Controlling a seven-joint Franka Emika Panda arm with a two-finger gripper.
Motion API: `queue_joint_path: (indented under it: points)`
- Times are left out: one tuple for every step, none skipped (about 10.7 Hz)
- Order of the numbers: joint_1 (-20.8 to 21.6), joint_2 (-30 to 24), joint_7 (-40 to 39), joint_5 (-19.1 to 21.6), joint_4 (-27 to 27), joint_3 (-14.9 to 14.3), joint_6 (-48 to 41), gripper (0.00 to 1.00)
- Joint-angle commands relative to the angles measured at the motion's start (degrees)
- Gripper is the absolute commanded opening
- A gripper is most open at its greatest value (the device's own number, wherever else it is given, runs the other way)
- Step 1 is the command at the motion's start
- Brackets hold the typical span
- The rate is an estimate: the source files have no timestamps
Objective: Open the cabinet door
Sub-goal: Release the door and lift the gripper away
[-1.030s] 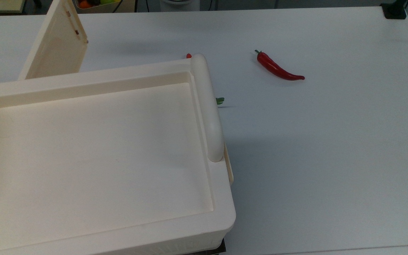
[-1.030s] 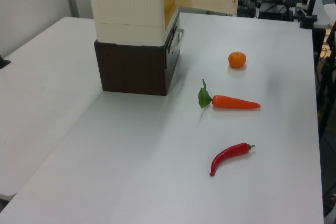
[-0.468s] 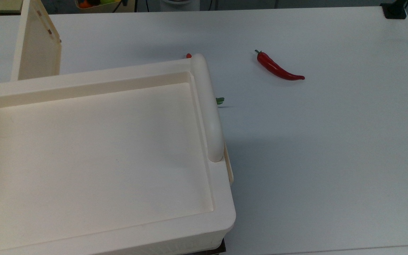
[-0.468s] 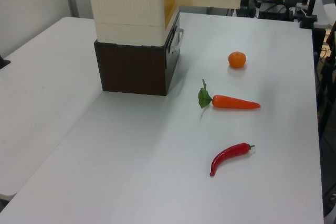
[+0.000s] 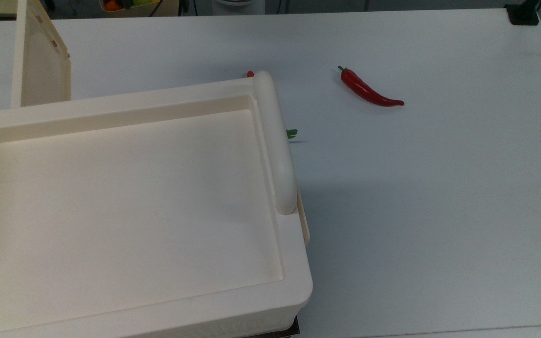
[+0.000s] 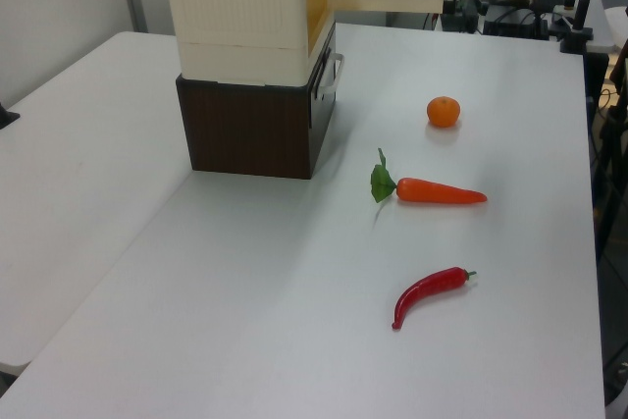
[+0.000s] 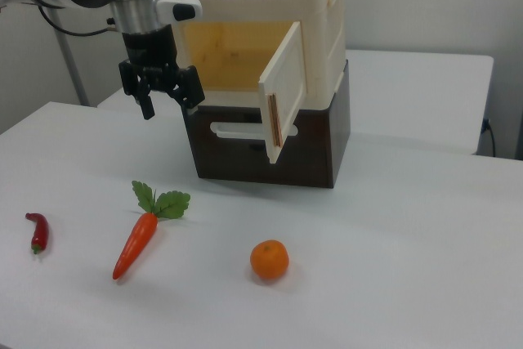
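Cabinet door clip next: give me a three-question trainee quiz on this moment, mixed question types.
1. True or false: the cabinet door stands swung open.
2. In the right view, which lies nearest the gripper: A) orange B) carrot C) red chili pepper?
3. Fill in: the cabinet rests on a dark ____ base.

Key: 1 true; 2 B; 3 brown.
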Motion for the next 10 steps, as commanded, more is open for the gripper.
queue_joint_path:
  points:
    - [-0.64, -0.90, 1.11, -0.21, -1.37, 0.16, 1.62, 1.00]
    - [-0.82, -0.81, 1.20, -0.21, -1.37, 0.16, 1.62, 1.00]
    - [-0.82, -0.55, 3.38, -0.91, -1.37, 0.34, 1.88, 1.00]
    - [-0.82, -0.20, 5.75, -1.00, -1.37, 0.34, 2.06, 1.00]
    - [-1.34, -0.19, 6.47, -0.83, -1.37, 0.69, 3.10, 1.00]
    - [-1.87, -0.02, 8.21, -1.00, -1.37, 2.00, 3.81, 1.00]
    - [-2.14, 0.16, 11.28, -1.00, -1.45, 2.71, 4.95, 1.00]
    - [-2.22, 0.33, 11.83, -1.00, -1.45, 2.71, 5.13, 1.00]
    - [-2.14, 0.33, 11.83, -1.00, -1.45, 2.71, 5.13, 1.00]
    - [-2.14, 0.33, 11.49, -1.00, -1.54, 2.71, 5.05, 1.00]
